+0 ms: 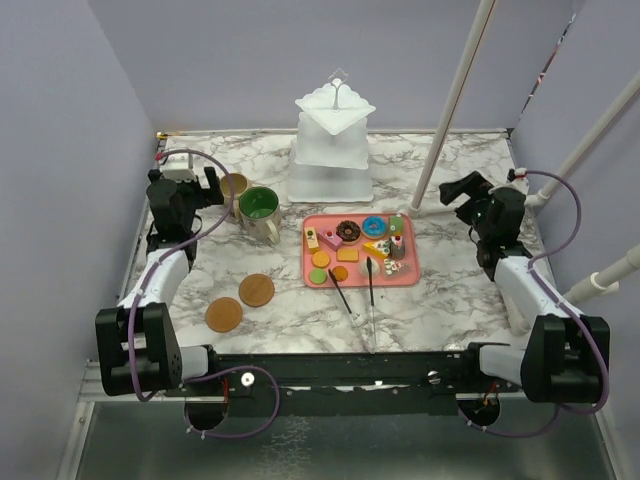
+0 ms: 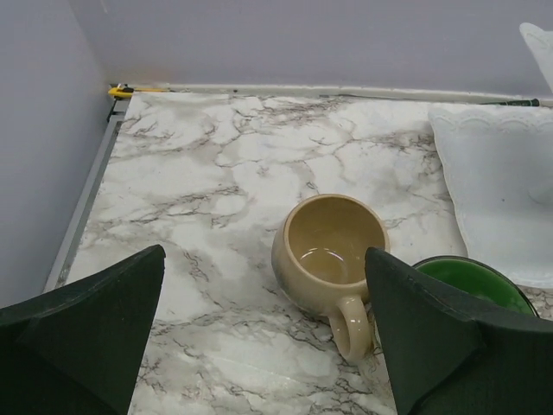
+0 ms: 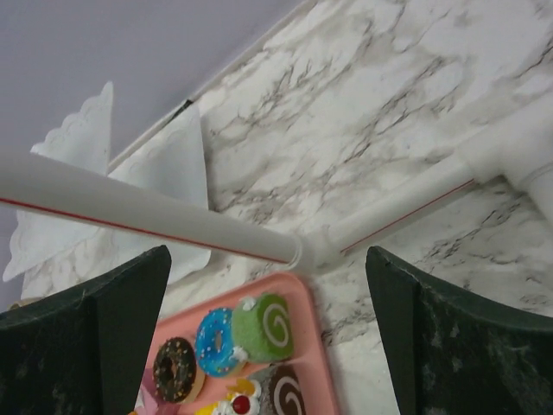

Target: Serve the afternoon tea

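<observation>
Beige mug [image 2: 328,255] stands upright at the far left of the surface [image 2: 199,173], its handle turned toward the left fingers [image 2: 95,337], which are spread wide with the mug ahead between them. The green-inside mug [image 2: 471,281] sits just beside it, so a closing grasp could knock or drag that neighbour. The right fingers [image 3: 95,337], also spread, hang near a white pole [image 3: 147,220]; reaching for the pastries [image 1: 355,245] risks striking it.
</observation>
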Tool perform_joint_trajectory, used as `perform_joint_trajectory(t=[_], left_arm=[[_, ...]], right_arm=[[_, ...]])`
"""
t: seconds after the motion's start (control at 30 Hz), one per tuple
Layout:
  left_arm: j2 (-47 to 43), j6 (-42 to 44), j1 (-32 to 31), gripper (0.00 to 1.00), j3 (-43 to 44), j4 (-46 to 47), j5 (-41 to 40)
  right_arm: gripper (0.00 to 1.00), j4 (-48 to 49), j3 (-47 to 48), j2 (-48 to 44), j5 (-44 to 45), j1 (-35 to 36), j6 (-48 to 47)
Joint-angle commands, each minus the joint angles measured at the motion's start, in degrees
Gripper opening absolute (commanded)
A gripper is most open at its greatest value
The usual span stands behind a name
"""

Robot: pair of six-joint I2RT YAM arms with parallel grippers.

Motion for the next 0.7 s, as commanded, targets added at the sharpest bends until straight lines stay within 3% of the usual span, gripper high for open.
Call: perform_joint_trajectory(t=[0.0,0.07,0.27,0.53,0.67], left_arm=[[-2.05,0.89,1.01,0.99,6.58,-22.45,5.85],[-2.26,1.33,1.01,0.99,10.22,-27.17,6.95],[-2.23,5.70,1.04,0.99,18.84,-39.11,12.77],[-1.98,12.04,1.03,0.99,24.74,-49.46,20.72],[-3.25,19.03,0.95,0.99,26.46,-55.27,22.12]], right_arm=[[1.00,-14.35,4.00,-2.25,-1.75,6.23,-2.91],[1.00,-19.86,4.41,-5.25,9.78,13.66,-5.73],[0.96,-28.24,-0.27,-12.42,28.54,33.44,-6.30],[0.88,-34.86,-0.28,-6.88,38.93,56.17,-1.82],[0.84,-36.87,0.12,-1.17,40.24,61.73,1.65]])
